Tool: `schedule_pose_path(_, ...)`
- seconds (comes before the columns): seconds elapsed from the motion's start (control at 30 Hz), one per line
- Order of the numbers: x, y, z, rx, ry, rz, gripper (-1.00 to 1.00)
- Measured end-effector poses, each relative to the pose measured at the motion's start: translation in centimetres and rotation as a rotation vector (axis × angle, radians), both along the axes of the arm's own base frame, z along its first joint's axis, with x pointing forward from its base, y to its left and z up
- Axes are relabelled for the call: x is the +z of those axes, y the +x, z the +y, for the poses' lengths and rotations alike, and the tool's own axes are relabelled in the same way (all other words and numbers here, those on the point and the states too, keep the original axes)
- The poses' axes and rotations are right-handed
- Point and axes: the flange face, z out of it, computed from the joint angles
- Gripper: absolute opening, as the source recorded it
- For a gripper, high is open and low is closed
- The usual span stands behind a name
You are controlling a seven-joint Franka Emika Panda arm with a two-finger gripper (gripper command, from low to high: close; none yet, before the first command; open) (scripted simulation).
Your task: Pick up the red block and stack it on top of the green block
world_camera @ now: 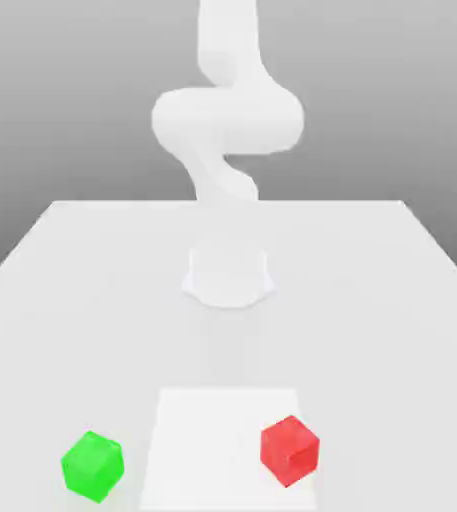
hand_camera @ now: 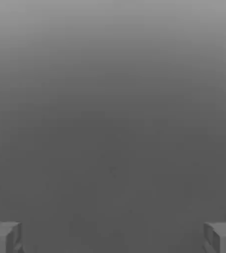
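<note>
I see the gripper (hand_camera: 113,237) spread wide, fingertips (hand_camera: 3,237) far apart, nothing between them. The red block (world_camera: 290,450) sits on the table (world_camera: 92,260), well apart from the green block (world_camera: 92,465), toward the exterior view's right. I judge the red block lies far from my jaws.

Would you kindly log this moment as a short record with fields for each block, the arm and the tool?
red block: on the table, toward the exterior view's right, resting on a lighter square patch
green block: on the table, toward the exterior view's left, apart from the red block
arm: raised over its base, behind both blocks
tool: fingers spread wide, nothing between them
stacking: not yet done
</note>
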Motion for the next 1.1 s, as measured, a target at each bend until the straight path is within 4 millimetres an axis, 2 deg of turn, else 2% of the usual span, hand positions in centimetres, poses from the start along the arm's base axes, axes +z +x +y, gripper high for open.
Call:
schedule_pose_path(0.1,-5.8,3.7,0.8,0.078,-0.011,0.096,0.0)
schedule_pose_path(0.2,-11.6,6.4,1.9,0.151,-0.028,0.187,0.0)
schedule_pose_path(0.3,-17.7,8.2,3.2,0.221,-0.05,0.276,0.0)
schedule_pose_path(0.4,-23.9,9.2,4.5,0.289,-0.078,0.364,0.0)
schedule_pose_path(0.57,-34.0,8.9,6.3,0.4,-0.139,0.508,0.0)
schedule_pose_path(0.67,-39.7,7.7,7.3,0.469,-0.187,0.593,0.0)
schedule_pose_path(0.73,-43.4,6.6,7.2,0.505,-0.22,0.649,0.0)
schedule_pose_path(0.8,-46.2,6.0,7.2,0.527,-0.234,0.679,0.0)
schedule_pose_path(0.97,-51.7,5.8,7.2,0.533,-0.24,0.688,0.0)
schedule_pose_path(1.0,-52.2,5.7,7.2,0.532,-0.241,0.689,-1.0)
schedule_pose_path(1.1,-52.3,5.7,7.2,0.532,-0.241,0.689,-1.0)
